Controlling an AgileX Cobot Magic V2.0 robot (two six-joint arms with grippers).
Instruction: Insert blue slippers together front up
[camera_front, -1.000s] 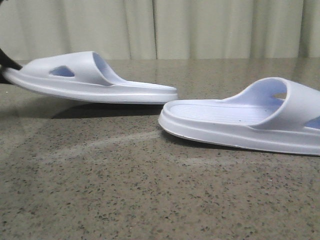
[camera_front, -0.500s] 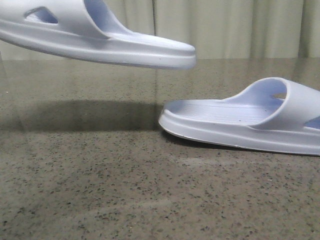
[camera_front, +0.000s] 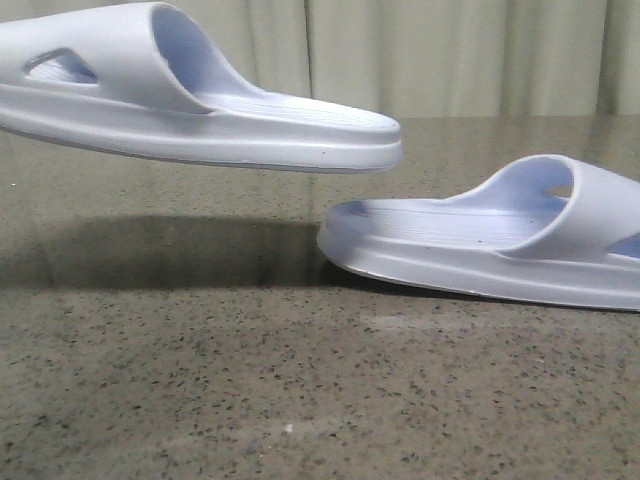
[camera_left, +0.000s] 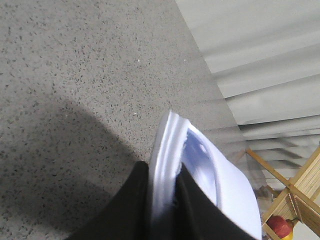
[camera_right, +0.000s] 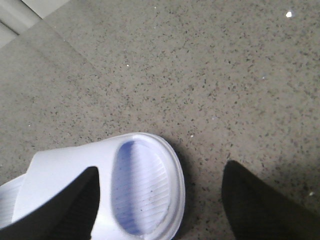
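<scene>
I see the left slipper (camera_front: 190, 95) in the air above the table (camera_front: 250, 380), its heel close to the heel of the right slipper (camera_front: 480, 245), not touching it. The left gripper (camera_left: 165, 200) is clenched on the left slipper's edge. The right slipper lies flat on the table. The right gripper (camera_right: 160, 200) is released, one finger (camera_right: 60, 210) over that slipper's strap.

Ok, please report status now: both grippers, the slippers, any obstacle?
Left gripper shut on left slipper, held above table. Right gripper open over right slipper, lying flat. No obstacle seen.
</scene>
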